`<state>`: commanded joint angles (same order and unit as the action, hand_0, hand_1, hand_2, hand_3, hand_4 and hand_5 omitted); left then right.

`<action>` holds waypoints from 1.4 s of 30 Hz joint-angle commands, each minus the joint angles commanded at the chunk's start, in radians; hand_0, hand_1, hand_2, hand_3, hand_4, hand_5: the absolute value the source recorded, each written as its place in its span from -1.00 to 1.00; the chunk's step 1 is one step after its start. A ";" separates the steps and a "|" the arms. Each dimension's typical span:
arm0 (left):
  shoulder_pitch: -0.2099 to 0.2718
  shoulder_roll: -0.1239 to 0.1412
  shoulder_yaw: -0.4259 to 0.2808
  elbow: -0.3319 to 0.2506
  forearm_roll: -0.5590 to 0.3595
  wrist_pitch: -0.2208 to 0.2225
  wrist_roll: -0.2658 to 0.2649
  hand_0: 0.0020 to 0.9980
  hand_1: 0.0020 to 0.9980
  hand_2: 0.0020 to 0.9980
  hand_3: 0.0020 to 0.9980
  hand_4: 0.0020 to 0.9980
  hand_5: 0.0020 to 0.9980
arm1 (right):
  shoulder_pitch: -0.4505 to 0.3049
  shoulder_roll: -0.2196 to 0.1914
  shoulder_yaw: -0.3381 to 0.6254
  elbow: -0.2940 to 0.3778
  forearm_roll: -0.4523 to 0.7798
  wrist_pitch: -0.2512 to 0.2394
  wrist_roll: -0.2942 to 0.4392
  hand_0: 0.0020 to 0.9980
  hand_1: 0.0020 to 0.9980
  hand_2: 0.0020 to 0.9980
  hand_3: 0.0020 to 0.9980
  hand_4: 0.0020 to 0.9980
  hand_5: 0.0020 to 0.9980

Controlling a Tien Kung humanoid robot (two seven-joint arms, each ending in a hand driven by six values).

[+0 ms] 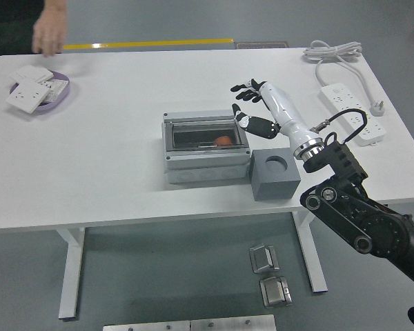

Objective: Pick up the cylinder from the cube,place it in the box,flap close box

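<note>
Cube (274, 177) nearest us, grey, its round socket empty. Just left, touching, the grey junction box (205, 147), clear flap down over it by the look, with the orange cylinder (222, 141) showing through at the right end. Its long axis I cannot tell; only a rounded bit shows. Right hand (252, 103) hovers past the box's far right corner, fingers spread, gripping nothing. To finish well, I'd press flat on the flap's free edge until it seats. Far left, a person's hand (50, 31) hangs above the purple dish (63, 93) of switch plates.
</note>
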<state>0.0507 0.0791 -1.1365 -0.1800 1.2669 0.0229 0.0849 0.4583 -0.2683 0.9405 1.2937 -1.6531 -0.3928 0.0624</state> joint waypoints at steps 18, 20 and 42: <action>0.013 -0.002 0.002 0.000 -0.014 0.007 -0.006 0.19 0.24 0.15 0.22 0.35 -0.41 | -0.291 0.049 0.568 -0.014 0.501 0.131 0.263 0.19 0.22 0.22 0.34 0.04 -0.56; 0.012 -0.001 0.004 0.000 -0.015 0.006 -0.006 0.19 0.24 0.15 0.22 0.35 -0.41 | -0.289 0.054 0.601 -0.012 0.547 0.140 0.265 0.19 0.25 0.25 0.36 0.06 -0.56; 0.018 0.012 0.002 0.000 -0.013 0.004 -0.004 0.19 0.24 0.15 0.22 0.35 -0.41 | -0.289 0.057 0.646 0.010 0.453 0.223 0.179 0.51 0.37 0.36 0.43 0.56 -0.46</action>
<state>0.0682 0.0912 -1.1350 -0.1800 1.2542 0.0267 0.0805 0.1689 -0.2115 1.5860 1.3035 -1.2003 -0.1700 0.2411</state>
